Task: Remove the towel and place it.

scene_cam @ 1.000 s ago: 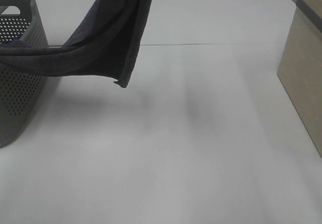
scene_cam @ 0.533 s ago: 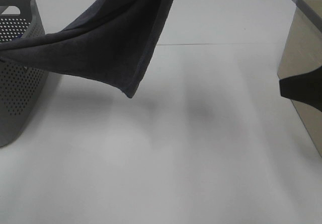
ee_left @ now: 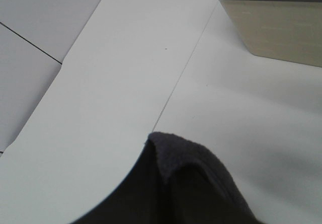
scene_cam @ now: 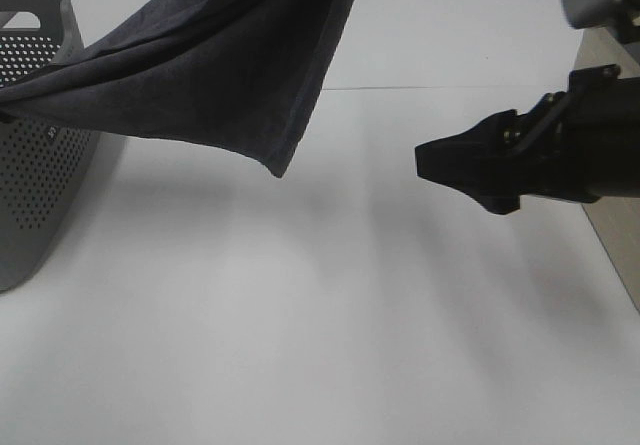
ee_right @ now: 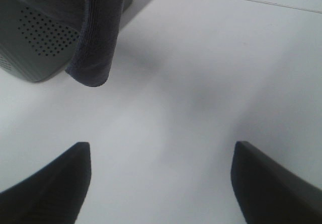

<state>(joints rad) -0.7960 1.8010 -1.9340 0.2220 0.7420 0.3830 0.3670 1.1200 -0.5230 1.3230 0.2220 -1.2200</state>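
- The towel [scene_cam: 220, 75] is hanging in mid-air, its far end draping over the grey basket [scene_cam: 40, 165] rim and its low corner dangling clear of the table [scene_cam: 300, 345].
- The left gripper is sitting out of shot, clamping the towel.
- The right gripper [ee_right: 161, 183] is hovering above the table, fingers spread wide, gripping nothing.

L claw, towel [scene_cam: 200, 75] top off-frame, ext. cam

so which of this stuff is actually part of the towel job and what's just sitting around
In the job: dark grey towel, lifted and trailing from the perforated grey basket; right gripper, open, nearby.
Just sitting: beige bin; white table.
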